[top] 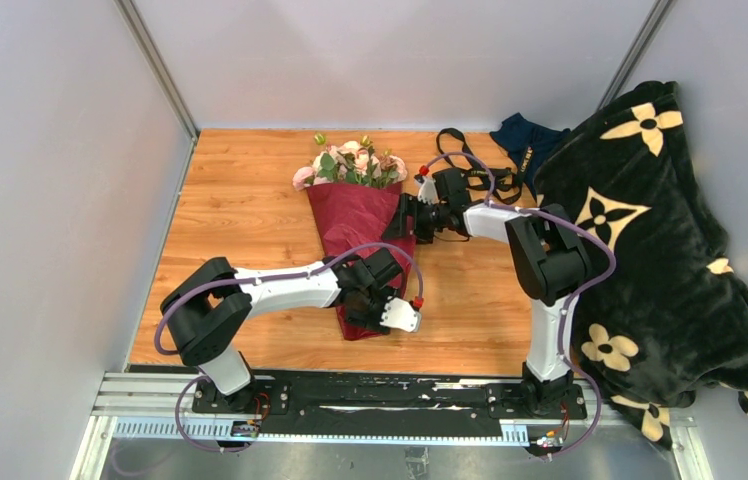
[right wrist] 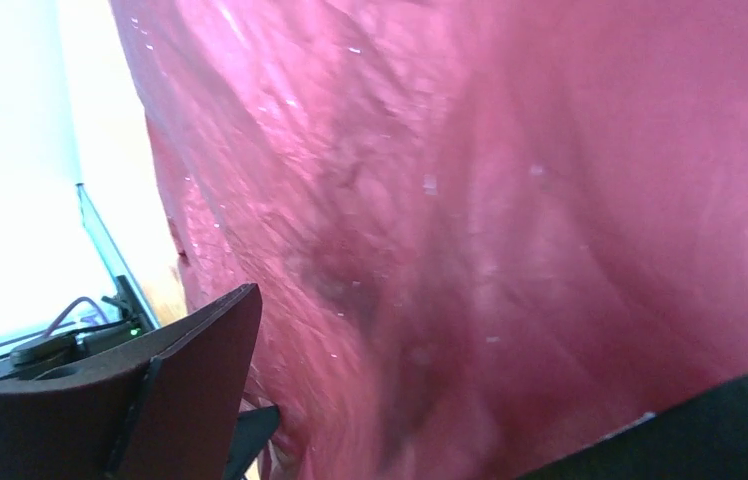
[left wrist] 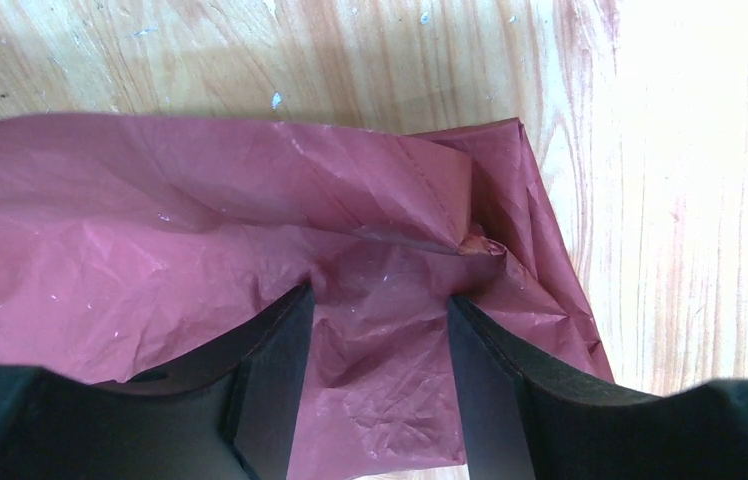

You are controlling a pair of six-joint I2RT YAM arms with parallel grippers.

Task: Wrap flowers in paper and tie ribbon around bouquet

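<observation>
Though wrapped in burgundy paper (left wrist: 150,240), wants the black ribbon (top: 447,140) yet, lying on the bench (top: 240,220) just beyond the right end effector (top: 402,218), on its outer side, and well apart from the left end effector (left wrist: 380,300) across the bouquet (top: 355,215). Has that bouquet's long axis running from the left end effector, half closed on the narrow stem end with paper bunched between its fingers (left wrist: 275,380), away to the roses (top: 355,160) past the right one. Finds the right end effector spread wide, holding nothing, nosed against the cone's flank and far nearer the ribbon: probably the arm to fetch it.
</observation>
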